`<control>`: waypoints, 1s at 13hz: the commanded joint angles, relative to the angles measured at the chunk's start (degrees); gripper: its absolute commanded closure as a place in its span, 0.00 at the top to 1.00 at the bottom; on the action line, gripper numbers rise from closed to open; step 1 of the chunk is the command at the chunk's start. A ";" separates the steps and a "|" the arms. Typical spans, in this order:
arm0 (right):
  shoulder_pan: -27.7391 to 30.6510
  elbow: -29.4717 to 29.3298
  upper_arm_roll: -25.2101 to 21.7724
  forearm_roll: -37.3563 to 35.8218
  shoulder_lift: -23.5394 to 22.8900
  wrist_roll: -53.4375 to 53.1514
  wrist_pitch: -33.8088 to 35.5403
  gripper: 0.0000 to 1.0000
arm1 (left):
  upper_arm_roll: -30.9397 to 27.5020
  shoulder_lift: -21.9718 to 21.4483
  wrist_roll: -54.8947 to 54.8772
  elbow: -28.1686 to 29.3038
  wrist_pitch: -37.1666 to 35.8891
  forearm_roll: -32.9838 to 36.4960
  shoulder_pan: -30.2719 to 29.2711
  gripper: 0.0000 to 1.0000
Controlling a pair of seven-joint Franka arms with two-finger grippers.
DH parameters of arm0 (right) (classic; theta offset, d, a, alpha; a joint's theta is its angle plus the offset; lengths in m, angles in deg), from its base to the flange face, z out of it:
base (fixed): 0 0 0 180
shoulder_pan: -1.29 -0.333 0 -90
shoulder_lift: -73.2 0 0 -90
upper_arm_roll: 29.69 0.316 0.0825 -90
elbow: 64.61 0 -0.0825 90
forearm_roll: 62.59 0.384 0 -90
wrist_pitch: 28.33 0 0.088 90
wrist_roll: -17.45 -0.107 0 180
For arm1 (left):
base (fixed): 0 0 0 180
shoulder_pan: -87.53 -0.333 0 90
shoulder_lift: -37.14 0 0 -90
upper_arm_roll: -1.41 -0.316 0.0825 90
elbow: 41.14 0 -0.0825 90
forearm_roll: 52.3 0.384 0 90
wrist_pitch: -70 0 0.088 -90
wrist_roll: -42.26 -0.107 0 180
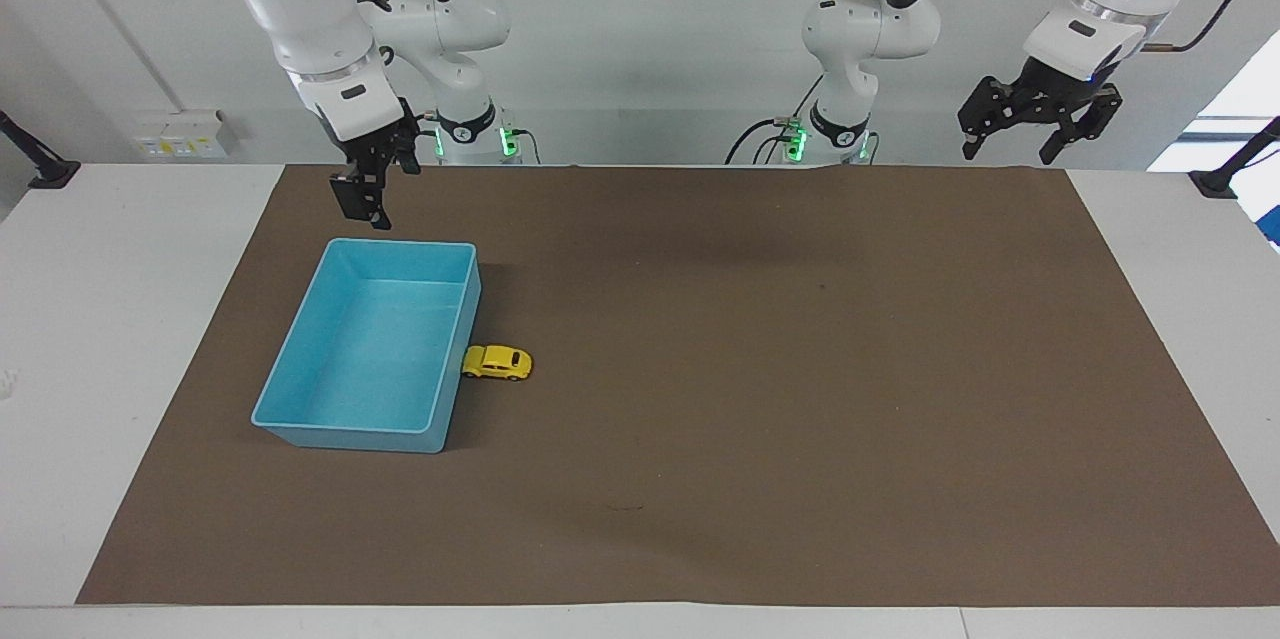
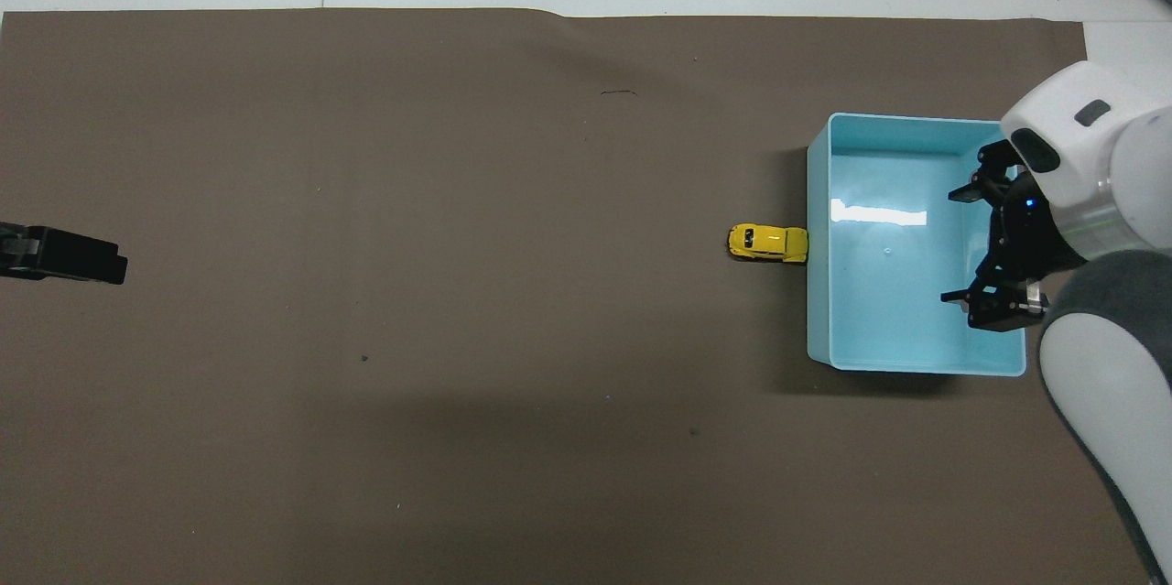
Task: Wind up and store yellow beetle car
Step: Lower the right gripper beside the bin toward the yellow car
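Note:
The yellow beetle car stands on the brown mat and touches the wall of the light-blue bin on the side toward the left arm's end. It also shows in the overhead view, beside the bin. The bin has nothing in it. My right gripper is open and empty, raised over the bin, well apart from the car. My left gripper is open and empty, held high at the left arm's end of the table.
The brown mat covers most of the white table. The bin and the car are the only things on it.

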 commanded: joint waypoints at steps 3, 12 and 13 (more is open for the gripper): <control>-1.77 -0.03 0.04 -0.40 -5.59 4.36 -4.57 1.00 | 0.64 -0.93 -0.49 0.28 -1.03 0.49 -0.32 1.00; -4.24 0.75 0.31 -0.22 -10.35 5.42 -8.88 1.00 | 0.47 -0.93 -0.58 0.28 -1.64 0.49 -1.47 1.00; -4.24 1.80 0.31 -0.22 -10.70 5.42 -10.71 1.00 | 0.47 -1.02 -0.58 0.46 -0.95 0.41 -1.55 1.00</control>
